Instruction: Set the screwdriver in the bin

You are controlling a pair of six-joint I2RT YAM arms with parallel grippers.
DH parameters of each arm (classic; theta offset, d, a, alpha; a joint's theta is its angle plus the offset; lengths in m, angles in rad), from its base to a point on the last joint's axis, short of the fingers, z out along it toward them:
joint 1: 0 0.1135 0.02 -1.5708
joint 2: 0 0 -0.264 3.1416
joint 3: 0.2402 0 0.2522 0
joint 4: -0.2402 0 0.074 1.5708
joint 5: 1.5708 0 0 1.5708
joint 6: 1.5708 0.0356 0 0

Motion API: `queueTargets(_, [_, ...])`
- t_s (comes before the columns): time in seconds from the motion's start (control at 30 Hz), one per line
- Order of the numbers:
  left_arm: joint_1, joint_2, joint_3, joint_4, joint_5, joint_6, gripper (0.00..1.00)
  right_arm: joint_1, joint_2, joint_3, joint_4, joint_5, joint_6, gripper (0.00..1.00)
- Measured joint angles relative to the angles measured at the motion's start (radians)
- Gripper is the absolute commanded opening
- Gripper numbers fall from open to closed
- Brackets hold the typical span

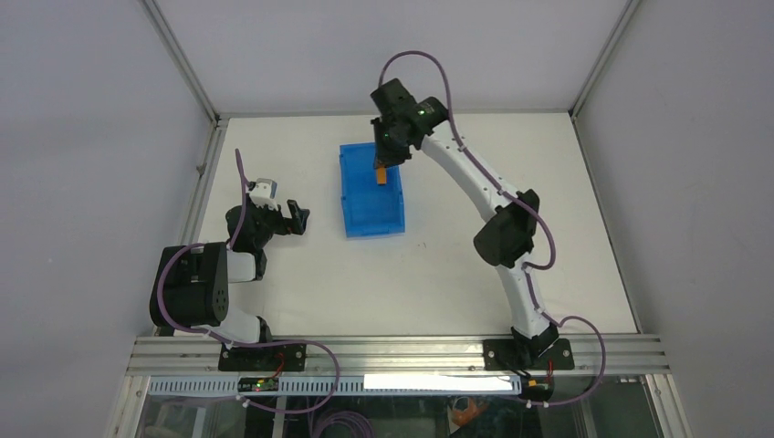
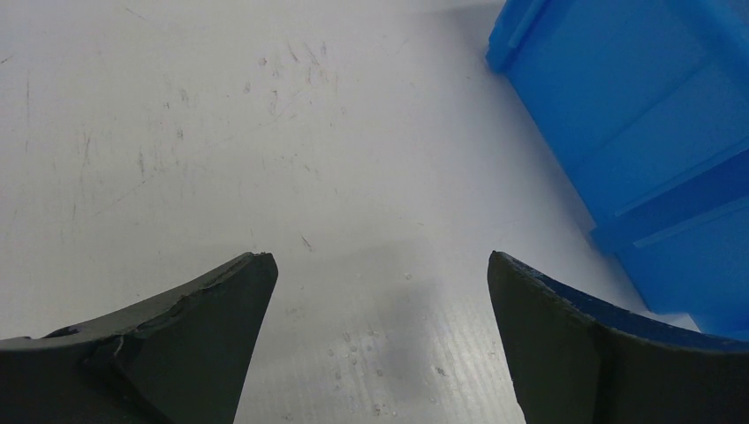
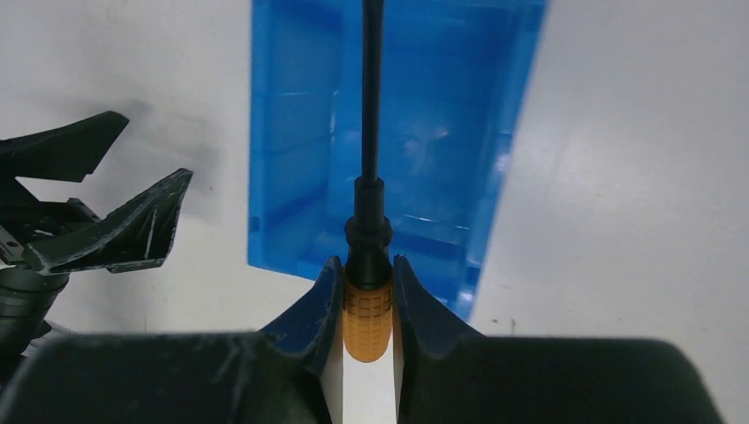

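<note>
From above, you can see the right gripper (image 1: 382,164) reaching out over the far end of the bin (image 1: 346,196), with the orange handle of the screwdriver (image 1: 380,175) showing just under its fingers and inside the blue outline. The left gripper (image 1: 297,217) sits near the bin's left side, apart from it, low over the table (image 1: 438,274)

On the left wrist view, your left fingers (image 2: 221,300) stand wide apart with only bare table between them; a corner of the bin fills the upper right, not touching either finger

On the right wrist view, the jaws are drawn in narrow around the knurled handle (image 3: 367,309), one on each side and against it as far as you can tell, so the screwdriver is held and not yet in the bin. Its dark shaft (image 3: 372,88) points back up toward the camera, seen against the bin's floor, and runs off the top edge, so the tip is out of sight

What could go wrong, in my judgement: the handle hangs high over the bin's floor, just past your fingertips. Let go from here and the handle lands first, as it points down with the shaft up. A release from height could also make it bounce out. Nudging the rim with the fingers could shift the bin
</note>
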Motion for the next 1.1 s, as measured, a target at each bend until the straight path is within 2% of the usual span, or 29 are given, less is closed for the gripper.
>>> queueTargets(0.13, [0.0, 0.0, 0.0, 0.0, 0.0, 0.0, 0.99, 0.079, 0.106, 0.063, 0.04, 0.008, 0.024, 0.0])
queueTargets(0.37, [0.0, 0.0, 0.0, 0.0, 0.0, 0.0, 0.99, 0.095, 0.206, -0.007, 0.1, 0.053, 0.048, 0.0])
queueTargets(0.43, [0.0, 0.0, 0.0, 0.0, 0.0, 0.0, 0.99, 0.094, 0.249, -0.027, 0.111, 0.069, 0.053, 0.05])
queueTargets(0.6, [0.0, 0.0, 0.0, 0.0, 0.0, 0.0, 0.99, 0.099, 0.312, -0.092, 0.129, 0.108, 0.061, 0.33])
queueTargets(0.73, [0.0, 0.0, 0.0, 0.0, 0.0, 0.0, 0.99, 0.106, 0.314, -0.123, 0.154, 0.132, 0.066, 0.42])
queueTargets(1.1, [0.0, 0.0, 0.0, 0.0, 0.0, 0.0, 0.99, 0.122, 0.261, -0.136, 0.196, 0.182, 0.068, 0.42])
